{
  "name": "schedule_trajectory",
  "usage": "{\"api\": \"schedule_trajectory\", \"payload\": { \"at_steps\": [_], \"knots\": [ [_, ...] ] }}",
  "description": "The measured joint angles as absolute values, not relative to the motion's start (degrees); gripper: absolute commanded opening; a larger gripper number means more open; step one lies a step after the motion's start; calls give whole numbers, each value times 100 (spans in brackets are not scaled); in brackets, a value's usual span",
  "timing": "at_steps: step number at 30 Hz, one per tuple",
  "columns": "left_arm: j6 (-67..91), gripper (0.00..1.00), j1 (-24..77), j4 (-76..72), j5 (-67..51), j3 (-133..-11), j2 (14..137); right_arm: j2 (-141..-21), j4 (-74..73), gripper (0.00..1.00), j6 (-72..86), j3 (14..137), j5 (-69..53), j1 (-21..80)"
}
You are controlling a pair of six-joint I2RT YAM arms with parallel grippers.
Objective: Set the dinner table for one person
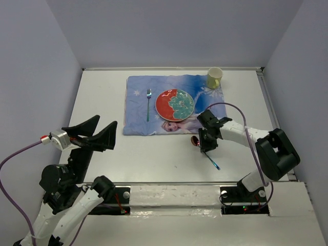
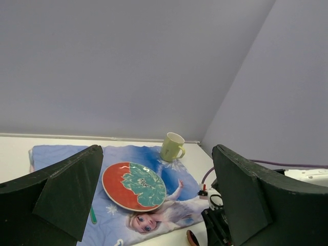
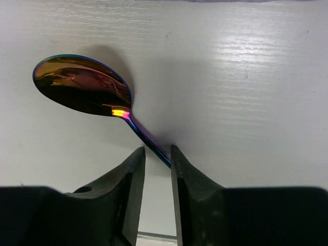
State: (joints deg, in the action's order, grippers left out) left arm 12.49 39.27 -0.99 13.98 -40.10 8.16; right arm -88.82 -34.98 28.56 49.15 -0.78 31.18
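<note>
The white dinner table (image 1: 102, 102) carries a blue cartoon placemat (image 1: 138, 110) with a red and green plate (image 1: 175, 104), a fork (image 1: 148, 105) to its left and a pale green mug (image 1: 214, 77) at its far right corner. An iridescent spoon (image 1: 195, 140) lies on the bare table just off the placemat's near right corner. My right gripper (image 1: 205, 146) is down on it. In the right wrist view the jaws (image 3: 157, 149) straddle the spoon's (image 3: 82, 84) handle, narrowly open: the handle touches the right finger, with a gap to the left one. My left gripper (image 1: 107, 121) is open, empty and raised at the left.
The left wrist view shows the plate (image 2: 134, 186), the mug (image 2: 172, 146), the placemat (image 2: 66, 154) and the spoon's bowl (image 2: 192, 238) beside the right arm. Grey walls enclose the table on three sides. A purple cable (image 1: 241, 110) loops over the right arm.
</note>
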Motion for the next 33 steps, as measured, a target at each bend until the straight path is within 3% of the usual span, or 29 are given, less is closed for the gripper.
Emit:
{"api": "schedule_trajectory", "payload": {
  "at_steps": [3,7,21,33],
  "knots": [
    [1249,99,3924,-102,1398,-4010,816,-8886,-3454,11,2893,4901,14,3330],
    [1249,99,3892,-102,1400,-4010,847,-8991,-3439,0,3046,4998,279,3850],
    [1249,99,3837,-102,1398,-4010,910,-8984,-3850,0,3380,5363,882,4821],
    [1249,99,3813,-99,1441,-4010,954,-9878,-3712,0,2185,8401,1446,3020]
  ]
}}
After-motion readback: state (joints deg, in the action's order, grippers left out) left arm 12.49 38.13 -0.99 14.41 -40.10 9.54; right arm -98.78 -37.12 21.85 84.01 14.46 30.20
